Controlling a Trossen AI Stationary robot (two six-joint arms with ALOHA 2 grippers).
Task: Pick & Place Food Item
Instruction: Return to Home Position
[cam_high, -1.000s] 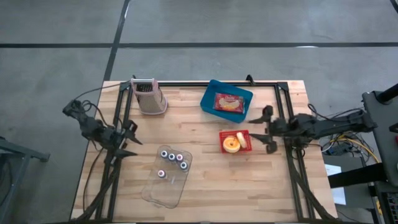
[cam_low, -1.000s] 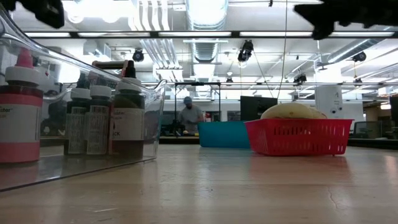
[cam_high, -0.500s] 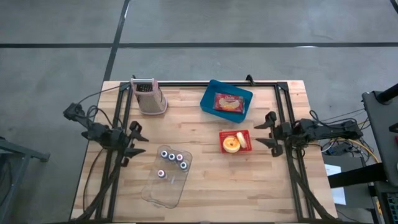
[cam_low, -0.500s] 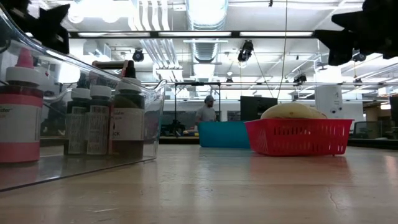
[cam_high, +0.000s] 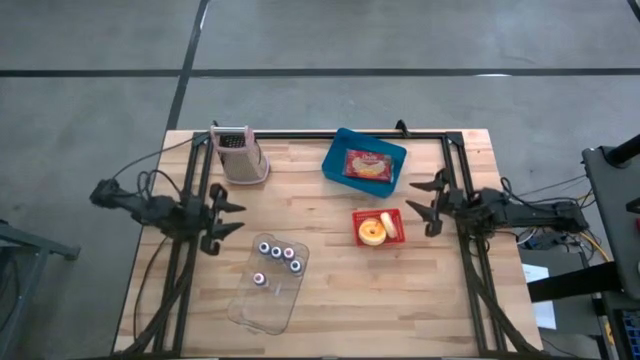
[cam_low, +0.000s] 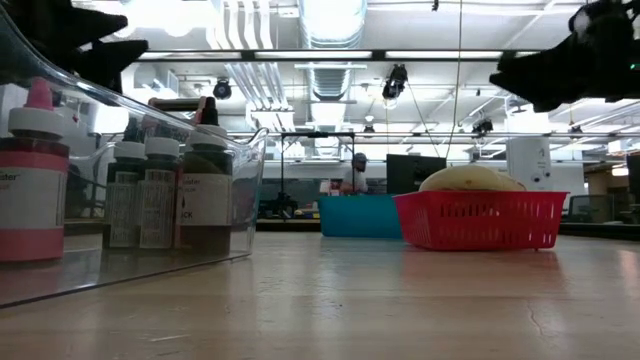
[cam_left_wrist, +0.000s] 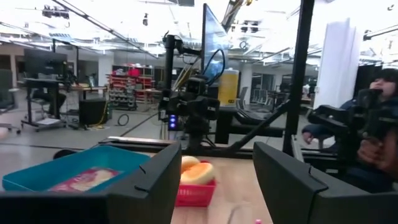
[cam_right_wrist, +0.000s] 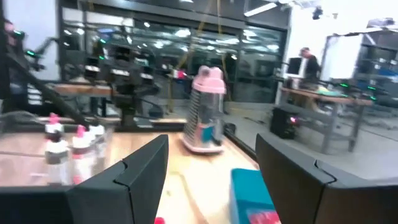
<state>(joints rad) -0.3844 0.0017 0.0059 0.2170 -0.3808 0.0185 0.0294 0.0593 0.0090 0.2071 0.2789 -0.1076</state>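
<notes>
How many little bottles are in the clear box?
5 bottles, all in the transparent bin: three in a row at one end, a fourth beside that row, a fifth alone nearer the middle. None looks hidden.

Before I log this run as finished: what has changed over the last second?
Both arms resettled at the sides of the table; the left gripper and right gripper, both open and empty, sank lower. Nothing was gripped or released. The transparent bin, its food coloring bottles and the red basket stayed put.
</notes>
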